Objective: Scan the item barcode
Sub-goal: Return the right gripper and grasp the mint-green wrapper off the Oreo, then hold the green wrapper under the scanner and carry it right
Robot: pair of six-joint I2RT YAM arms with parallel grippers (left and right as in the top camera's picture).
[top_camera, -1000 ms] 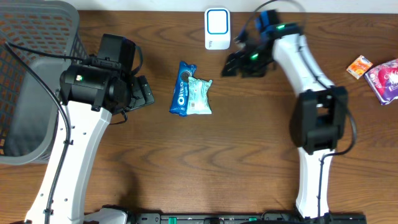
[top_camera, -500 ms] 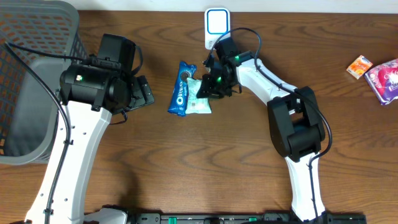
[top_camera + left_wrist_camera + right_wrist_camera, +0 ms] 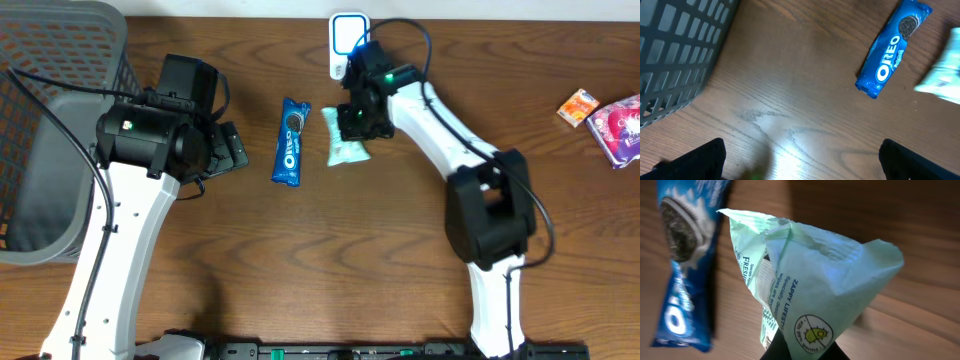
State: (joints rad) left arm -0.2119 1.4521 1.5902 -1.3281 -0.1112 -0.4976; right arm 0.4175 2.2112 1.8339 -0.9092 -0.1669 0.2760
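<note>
Pouch (image 3: 347,140) is now pinched in the right gripper (image 3: 357,118), pulled clear of the Oreo (image 3: 292,140) it overlapped a second ago. The scanner (image 3: 349,42) is near, so presenting likely follows. The left gripper (image 3: 801,162) hangs spread, empty.

**Edges and Blur Swallow Much of the Scene**

In the wrist view the right gripper (image 3: 800,352) sits almost wholly below the frame, pinching the green packet (image 3: 810,280), whose small print blurs. The Oreo pack (image 3: 680,270) runs off the top edge. Overhead, the arm seems to cover part of the white scanner (image 3: 347,30), and the pink packet (image 3: 622,130) is cropped.
</note>
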